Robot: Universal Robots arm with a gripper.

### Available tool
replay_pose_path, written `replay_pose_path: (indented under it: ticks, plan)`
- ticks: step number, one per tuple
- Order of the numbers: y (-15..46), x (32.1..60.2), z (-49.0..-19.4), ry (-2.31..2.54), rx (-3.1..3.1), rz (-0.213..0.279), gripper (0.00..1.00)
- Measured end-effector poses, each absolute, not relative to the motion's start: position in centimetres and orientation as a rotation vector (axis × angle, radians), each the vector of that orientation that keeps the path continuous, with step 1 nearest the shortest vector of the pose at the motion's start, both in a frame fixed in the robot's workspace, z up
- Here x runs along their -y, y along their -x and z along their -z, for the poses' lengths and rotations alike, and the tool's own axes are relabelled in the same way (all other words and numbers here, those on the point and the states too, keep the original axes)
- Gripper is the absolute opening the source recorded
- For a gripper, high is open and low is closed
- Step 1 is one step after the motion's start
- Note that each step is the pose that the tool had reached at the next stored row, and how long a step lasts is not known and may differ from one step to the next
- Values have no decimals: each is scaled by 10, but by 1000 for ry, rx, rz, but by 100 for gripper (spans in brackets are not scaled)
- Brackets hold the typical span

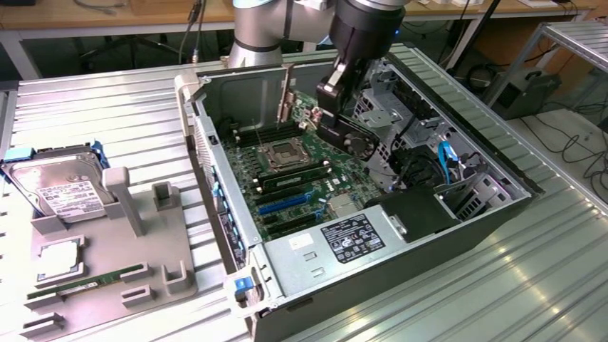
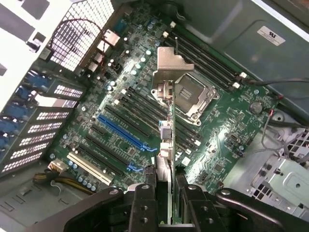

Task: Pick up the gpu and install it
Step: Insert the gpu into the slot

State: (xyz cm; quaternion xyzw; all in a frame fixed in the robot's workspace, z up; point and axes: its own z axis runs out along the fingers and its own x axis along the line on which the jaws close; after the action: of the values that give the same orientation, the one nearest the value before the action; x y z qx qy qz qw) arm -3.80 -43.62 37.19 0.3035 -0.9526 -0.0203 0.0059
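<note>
Gripper (image 2: 165, 186) clamps the gpu (image 2: 165, 121) (held edge-on) above the motherboard (image 2: 120, 111)

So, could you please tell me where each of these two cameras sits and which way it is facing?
Exterior view: off the arm, raised, looking down at an angle on the open computer case; the arm and gripper show, holding the gpu above the motherboard.
Wrist view: on the wrist, looking down past the gripper and along the edge-on gpu to the motherboard; the gripper's fingers show.
Shared: gripper, gpu, motherboard, blue slot and CPU socket.
</note>
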Motion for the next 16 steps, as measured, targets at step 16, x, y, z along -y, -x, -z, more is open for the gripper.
replay_pose_path:
  ticks: [16]
  plan:
    - [38, 436, -371, -1160, 2903, 62, 26]
